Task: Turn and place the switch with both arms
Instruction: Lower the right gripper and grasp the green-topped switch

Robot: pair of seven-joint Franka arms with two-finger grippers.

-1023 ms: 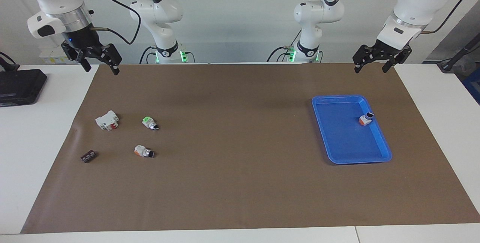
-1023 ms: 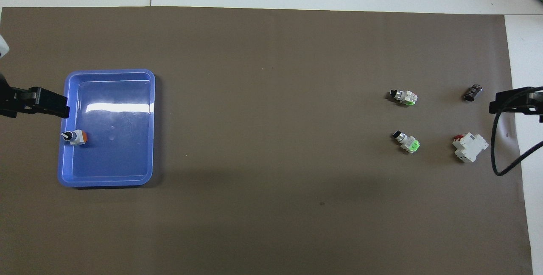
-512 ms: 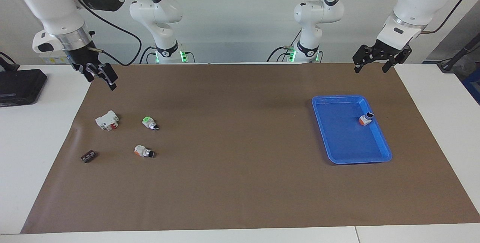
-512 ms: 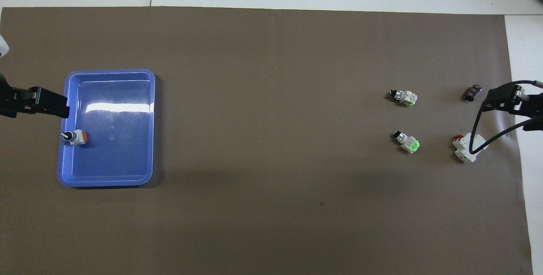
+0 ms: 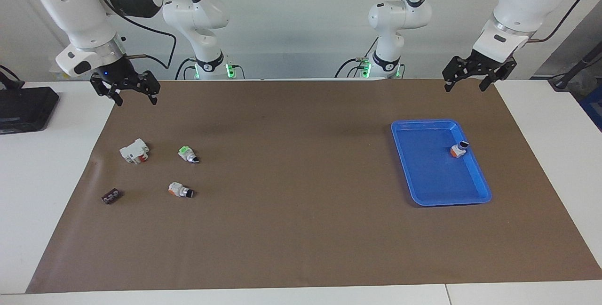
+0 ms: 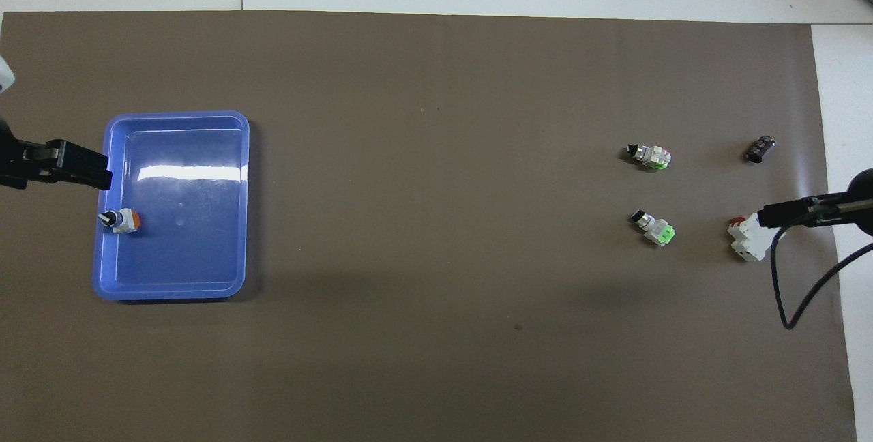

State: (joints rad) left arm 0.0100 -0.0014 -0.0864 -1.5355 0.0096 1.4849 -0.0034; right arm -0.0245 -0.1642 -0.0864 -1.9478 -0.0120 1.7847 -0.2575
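- Switch [image 5: 188,154] lies unobstructed on table [image 5: 301,248], white block [image 5: 134,150] beside.
- Right pincer [image 5: 134,92] wide, above the white block.
- Left pincer [image 5: 468,81] wide, waiting near tray [image 5: 475,198].

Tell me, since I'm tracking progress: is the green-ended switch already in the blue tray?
No, the green-ended switch lies on the brown mat at the right arm's end, while the blue tray holds only an orange-ended switch.

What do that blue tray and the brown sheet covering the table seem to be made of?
The blue tray looks like moulded plastic with a glossy finish: its floor throws a bright white glare and its corners are rounded. The brown sheet looks like matte paper or thin card: it gives no shine and ripples slightly at one edge. Neither can be confirmed by look alone.
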